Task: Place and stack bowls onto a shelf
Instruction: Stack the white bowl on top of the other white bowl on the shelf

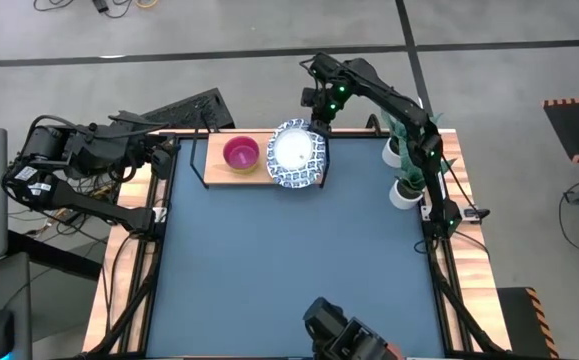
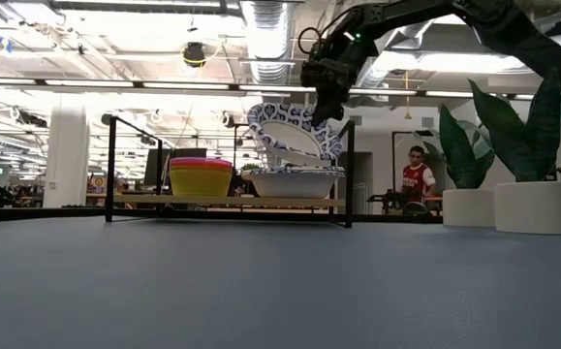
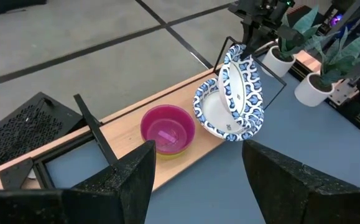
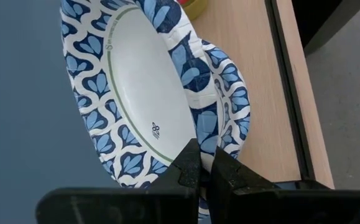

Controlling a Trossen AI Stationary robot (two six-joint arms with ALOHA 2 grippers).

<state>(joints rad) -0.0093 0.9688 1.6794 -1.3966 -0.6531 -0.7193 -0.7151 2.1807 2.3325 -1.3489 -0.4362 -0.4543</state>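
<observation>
From above: the right gripper [image 1: 318, 108] reaches over the far edge of the table [image 1: 289, 280] to the shelf [image 1: 219, 172], jaws pinched on the rim of a white bowl with a blue patterned rim [image 1: 291, 148], held tilted over the stack of patterned bowls [image 1: 304, 175] at the shelf's right end. The magenta bowl [image 1: 241, 153] tops the small plastic stack beside it. The left gripper [image 1: 165, 152] waits off the table's left edge, jaws apart and empty. Two white plant pots [image 1: 401, 190] stand by the right arm's base.

At table height: the held bowl [image 2: 295, 134] hangs steeply tipped, its lower edge just above the patterned stack [image 2: 295, 182]; the coloured stack [image 2: 201, 178] sits well to the side. A person [image 2: 417, 174] stands in the room behind.

From the left wrist: the tipped bowl [image 3: 239, 84] leans over the open stack [image 3: 220, 118], the magenta bowl [image 3: 167, 129] next to it.

From the right wrist: the fingertips [image 4: 195, 168] clamp the bowl's rim [image 4: 130, 87] (a thin hold at one edge only).

The step appears to be nesting this bowl. It would go best if levelled first, centred over the stack, lowered until it seats, then released; letting go while tilted risks it sliding off the board.
</observation>
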